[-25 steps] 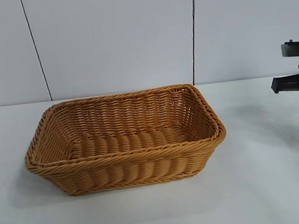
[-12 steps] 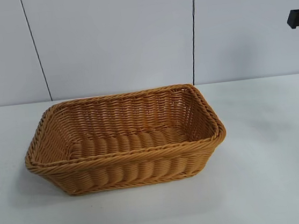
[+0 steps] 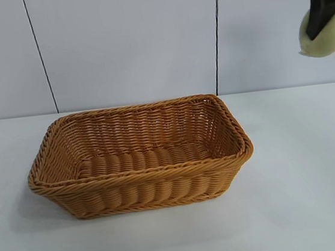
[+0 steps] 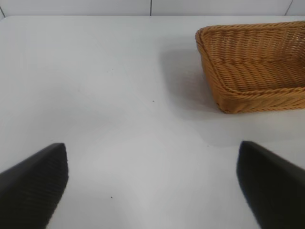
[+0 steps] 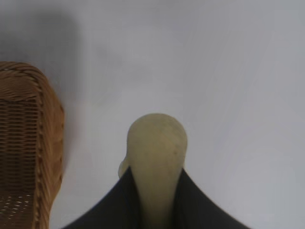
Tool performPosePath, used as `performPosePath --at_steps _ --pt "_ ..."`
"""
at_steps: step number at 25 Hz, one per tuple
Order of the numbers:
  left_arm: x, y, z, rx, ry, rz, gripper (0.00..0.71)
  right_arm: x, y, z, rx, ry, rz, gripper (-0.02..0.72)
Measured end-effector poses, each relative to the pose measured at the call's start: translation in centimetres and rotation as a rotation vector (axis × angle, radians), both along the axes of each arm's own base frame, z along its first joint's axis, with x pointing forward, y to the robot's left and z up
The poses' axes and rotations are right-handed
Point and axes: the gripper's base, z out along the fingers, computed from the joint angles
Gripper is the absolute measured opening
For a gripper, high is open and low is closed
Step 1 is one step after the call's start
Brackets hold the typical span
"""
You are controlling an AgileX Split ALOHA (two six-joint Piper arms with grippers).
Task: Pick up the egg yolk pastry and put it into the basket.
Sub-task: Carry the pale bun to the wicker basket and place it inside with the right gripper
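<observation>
The right gripper (image 3: 321,26) is hanging high above the table (image 3: 308,194) at the far right of the exterior view, and its jaws are clamping the egg yolk pastry (image 3: 322,34) between them. The pastry is sitting low in the grip, its pale rounded body bulging out below and to either side of the dark finger that is crossing in front of it. In the right wrist view the same lump (image 5: 156,157) is poking out past the two black fingers, which are pressing on its flanks, so the hold looks firm, though only a narrow band of the pastry is actually being pinched.

The relation that matters now is sideways: the wicker basket (image 3: 140,176) is lying down and to the left of the carried pastry, well apart from it, with its long axis running left to right across the table. Its right-hand rim is the nearest part, and the right wrist view is showing that rim (image 5: 45,143) off to one side of the pastry, not beneath it. My judgement is that the pastry needs carrying leftward over the rim before any release.

The left gripper (image 4: 152,186) is idling over bare table left of the basket, jaws spread wide and holding nothing.
</observation>
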Motion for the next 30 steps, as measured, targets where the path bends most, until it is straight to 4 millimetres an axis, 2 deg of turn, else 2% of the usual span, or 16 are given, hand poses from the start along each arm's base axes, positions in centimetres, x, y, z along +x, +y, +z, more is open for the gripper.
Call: performPosePath --at_steps 7,11,15,20,23,25,27,30 --pt "0.0 0.0 0.0 0.000 0.000 0.000 0.692 -2.4 7.6 -0.1 0.064 -0.050 0.145 0.087" --pt "0.0 0.0 0.0 0.000 0.000 0.000 0.692 -2.7 11.3 -1.9 0.090 -0.072 0.209 0.087" --pt "0.0 0.0 0.0 0.000 0.000 0.000 0.692 -1.7 13.4 -5.7 0.093 -0.059 0.217 0.087" --pt "0.0 0.0 0.0 0.000 0.000 0.000 0.692 -0.5 14.3 -11.5 0.040 0.035 0.208 0.087" --pt "0.0 0.0 0.0 0.000 0.000 0.000 0.692 -0.2 14.5 -14.3 0.013 0.079 0.206 0.099" --pt "0.0 0.0 0.0 0.000 0.000 0.000 0.692 -0.1 14.5 -15.3 0.004 0.095 0.205 0.155" --pt "0.0 0.0 0.0 0.000 0.000 0.000 0.692 -0.1 14.6 -15.5 0.004 0.097 0.204 0.253" --pt "0.0 0.0 0.0 0.000 0.000 0.000 0.692 -0.1 14.6 -15.4 0.007 0.091 0.204 0.472"
